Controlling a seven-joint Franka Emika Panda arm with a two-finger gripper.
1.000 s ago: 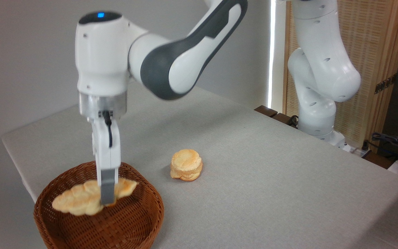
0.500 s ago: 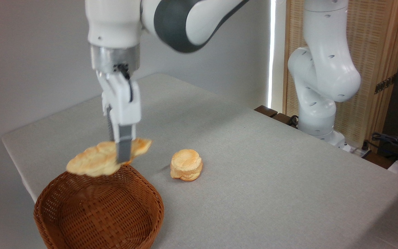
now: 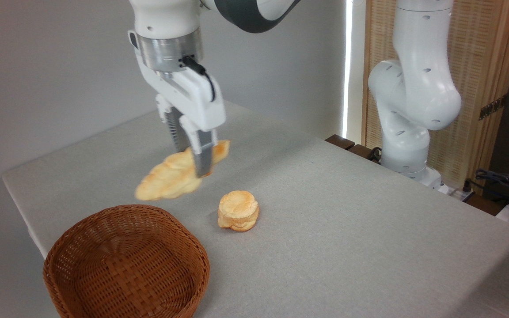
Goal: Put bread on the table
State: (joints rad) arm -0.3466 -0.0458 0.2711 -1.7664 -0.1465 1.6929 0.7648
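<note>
The gripper is being held in the air, pointing downward and being tilted a little toward the right of the picture. Its two fingers are being kept closed on the bread, which is being gripped near its browned end. The white gripper body is being carried under a metal wrist flange, and a black cable is being led from the flange down the side of the gripper. The upper links of the arm are being cut by the top edge of the picture. The white arm base is being seen standing upright at the right
</note>
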